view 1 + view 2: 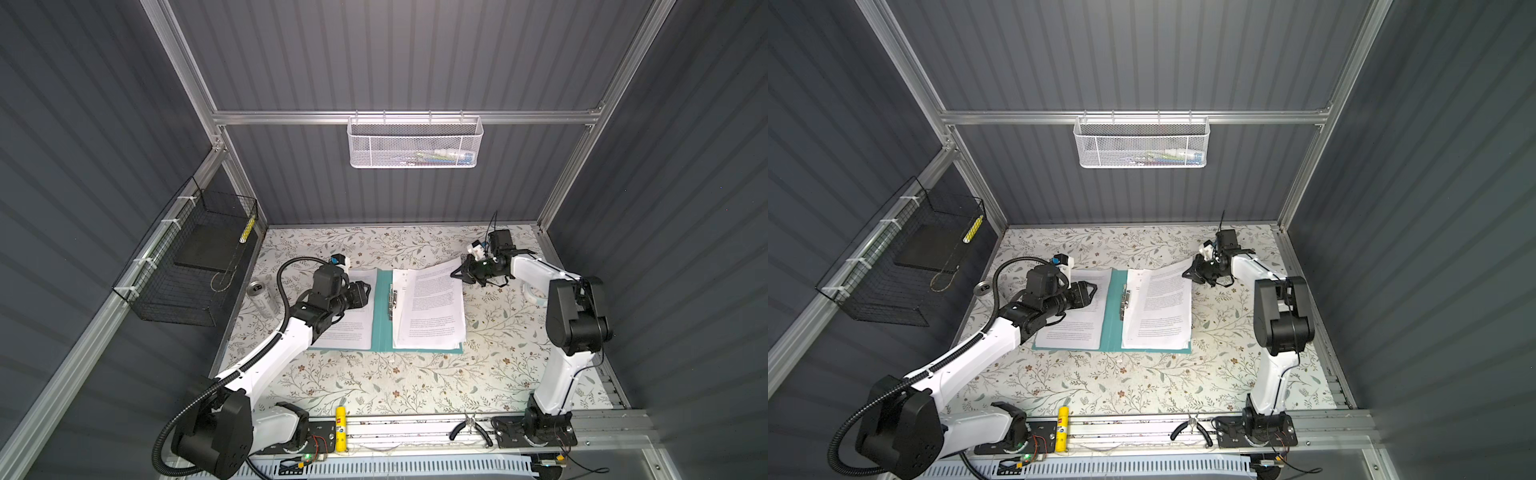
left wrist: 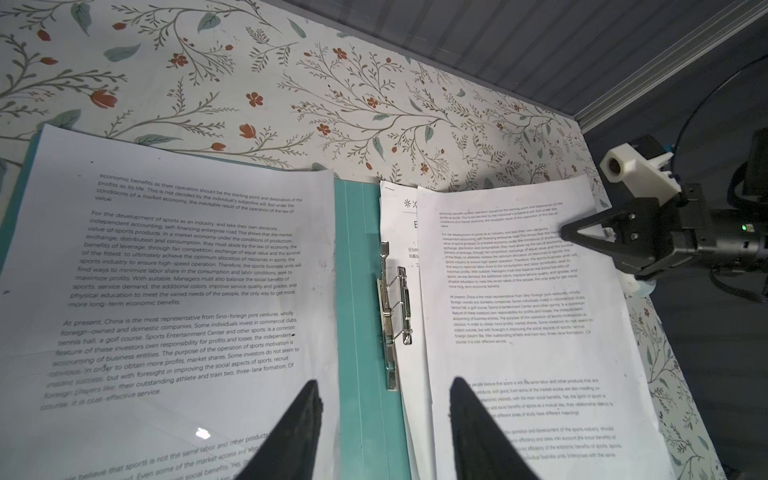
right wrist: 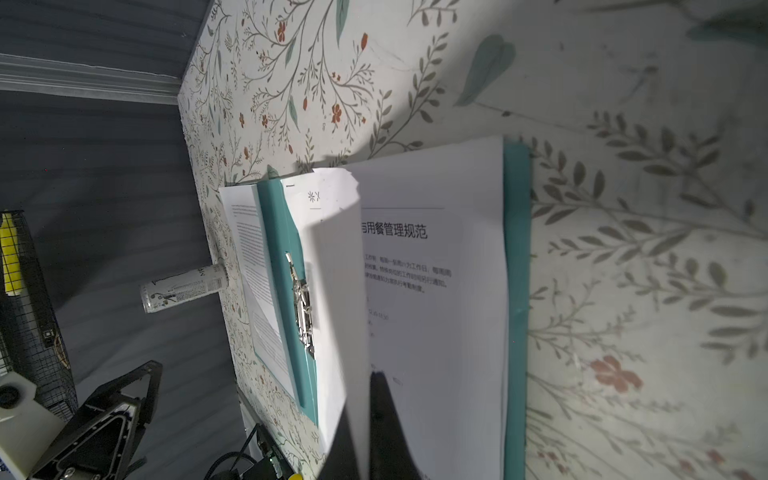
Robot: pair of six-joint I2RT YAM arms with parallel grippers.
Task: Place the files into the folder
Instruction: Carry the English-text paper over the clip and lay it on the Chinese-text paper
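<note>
Right fingers (image 1: 460,272) tight on top sheet (image 1: 436,303), heading page (image 3: 436,270) half hidden beneath; left fingers (image 1: 1086,291) half-open, empty.

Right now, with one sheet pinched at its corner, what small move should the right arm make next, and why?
Probably ease the top sheet down and toward the robot until it squares with the headed sheet beneath. The right gripper, jaws shut on its far corner, holds it skewed and lifted, the corner overhanging the folder. The left gripper hangs open, holding nothing.
</note>
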